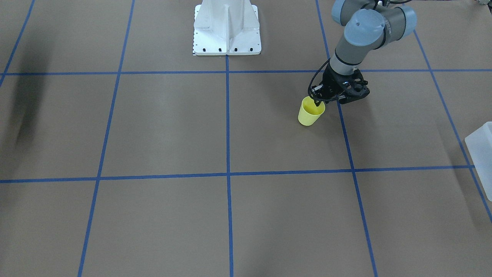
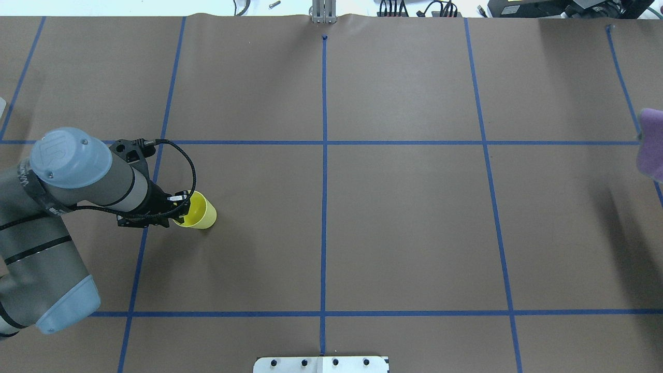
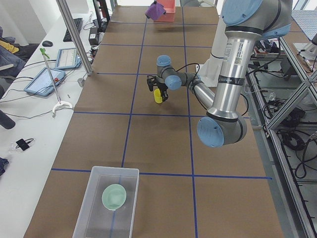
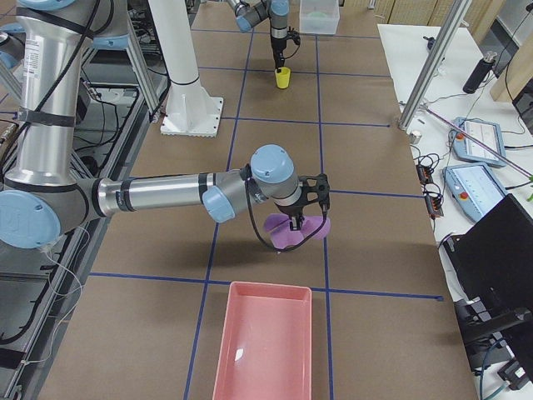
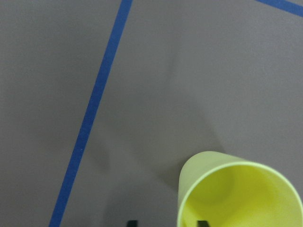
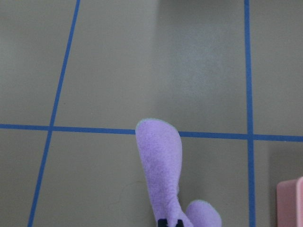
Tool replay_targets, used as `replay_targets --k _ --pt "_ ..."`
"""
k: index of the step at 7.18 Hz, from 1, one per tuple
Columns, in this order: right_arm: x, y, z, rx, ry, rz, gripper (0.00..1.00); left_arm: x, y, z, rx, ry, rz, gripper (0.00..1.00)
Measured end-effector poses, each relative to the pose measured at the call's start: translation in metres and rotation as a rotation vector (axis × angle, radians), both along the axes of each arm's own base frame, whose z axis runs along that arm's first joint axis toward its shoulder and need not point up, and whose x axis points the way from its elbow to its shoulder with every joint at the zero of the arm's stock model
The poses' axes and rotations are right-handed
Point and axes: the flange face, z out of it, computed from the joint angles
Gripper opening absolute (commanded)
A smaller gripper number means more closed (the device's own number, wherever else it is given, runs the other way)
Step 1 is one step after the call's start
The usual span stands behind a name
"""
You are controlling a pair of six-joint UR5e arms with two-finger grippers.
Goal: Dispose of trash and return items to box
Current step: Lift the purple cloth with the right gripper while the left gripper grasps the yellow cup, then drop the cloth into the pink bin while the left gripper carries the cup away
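Left tool astride yellow cup rim (grip unclear), right tool clamped on purple cloth hanging below

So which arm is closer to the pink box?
Right. The right gripper hangs just short of the pink box, near one end, holding a purple cloth. The left gripper is far off along the table, at the yellow cup.

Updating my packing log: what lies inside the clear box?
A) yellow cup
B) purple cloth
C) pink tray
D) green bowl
D: the exterior left view shows a green bowl in the clear box; the purple cloth hangs from the right pincer.
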Motion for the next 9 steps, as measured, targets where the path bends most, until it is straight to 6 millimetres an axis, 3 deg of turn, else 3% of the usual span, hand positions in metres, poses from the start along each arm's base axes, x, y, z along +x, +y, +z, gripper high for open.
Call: replay_targets --k 2,4,5,6,7,9 --pt "0.053 0.029 0.037 0.036 0.074 -0.010 0.00 0.001 -0.002 -0.009 0.005 0.016 0.000 0.00" --pt "0.107 0.044 0.065 0.062 0.229 -0.082 0.00 -0.021 -0.016 -0.028 0.010 0.059 -0.026 0.00" --pt "0.121 0.050 0.082 0.058 0.279 -0.127 0.00 -0.050 -0.033 -0.038 -0.010 0.099 -0.049 0.00" --pt "0.128 0.054 0.113 0.043 0.297 -0.164 0.00 -0.091 -0.058 -0.042 -0.014 0.133 -0.075 0.00" --pt "0.131 0.055 0.146 0.041 0.304 -0.186 0.00 -0.135 -0.083 -0.032 0.033 0.128 -0.082 0.00" --pt "0.131 0.055 0.191 0.067 0.318 -0.193 0.00 -0.235 -0.132 0.017 0.205 0.013 -0.016 0.00"
